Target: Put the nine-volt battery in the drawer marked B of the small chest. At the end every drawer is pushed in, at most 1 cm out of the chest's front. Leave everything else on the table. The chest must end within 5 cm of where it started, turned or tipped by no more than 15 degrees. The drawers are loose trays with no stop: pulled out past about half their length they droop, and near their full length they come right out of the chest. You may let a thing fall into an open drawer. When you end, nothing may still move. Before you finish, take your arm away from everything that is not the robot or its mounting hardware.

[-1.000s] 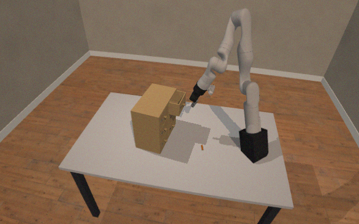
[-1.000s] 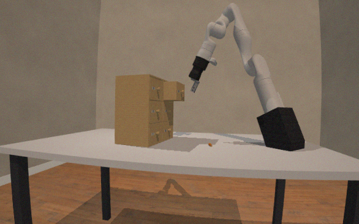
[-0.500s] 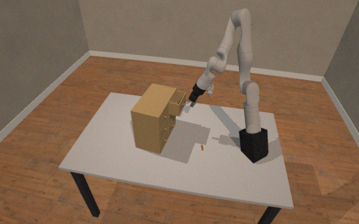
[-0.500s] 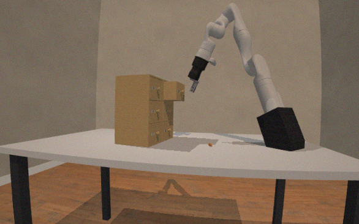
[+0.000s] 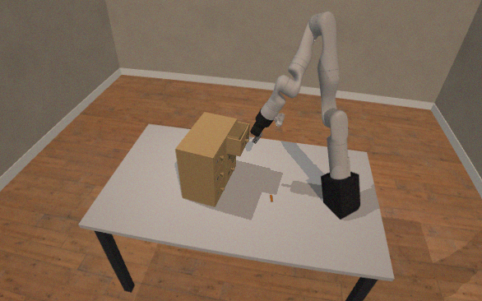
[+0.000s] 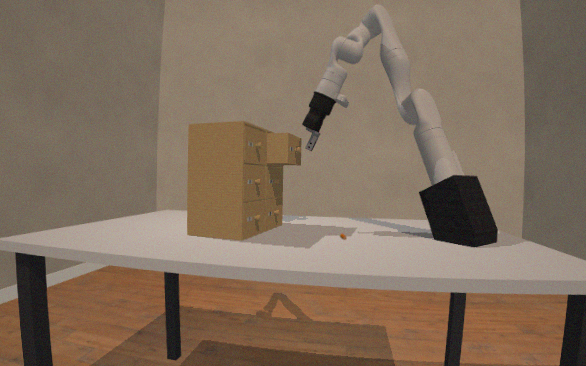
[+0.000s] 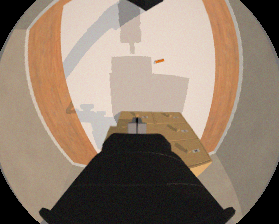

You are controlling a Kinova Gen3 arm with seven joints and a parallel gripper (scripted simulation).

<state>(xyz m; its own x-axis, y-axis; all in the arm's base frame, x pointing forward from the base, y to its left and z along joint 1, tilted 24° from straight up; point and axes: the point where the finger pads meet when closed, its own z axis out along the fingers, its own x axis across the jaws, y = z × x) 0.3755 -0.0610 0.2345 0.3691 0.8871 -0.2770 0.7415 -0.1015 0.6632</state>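
The gripper (image 6: pixel 311 145) hung closed on nothing, just right of the pulled-out top drawer (image 6: pixel 284 148) of the chest (image 6: pixel 215 175). The small orange battery (image 5: pixel 271 199) lay on the table (image 5: pixel 179 230), between chest and arm base (image 5: pixel 340 193).

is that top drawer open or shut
Open: one top drawer juts out of the chest, its hollow showing from above; the others sit flush.

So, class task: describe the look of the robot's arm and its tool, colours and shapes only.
The arm is smooth, pale grey-white, built of rounded tube segments, rising from a black boxy base. Its tool has a black cylindrical body and thin grey metal fingers. No cables or markings are visible.
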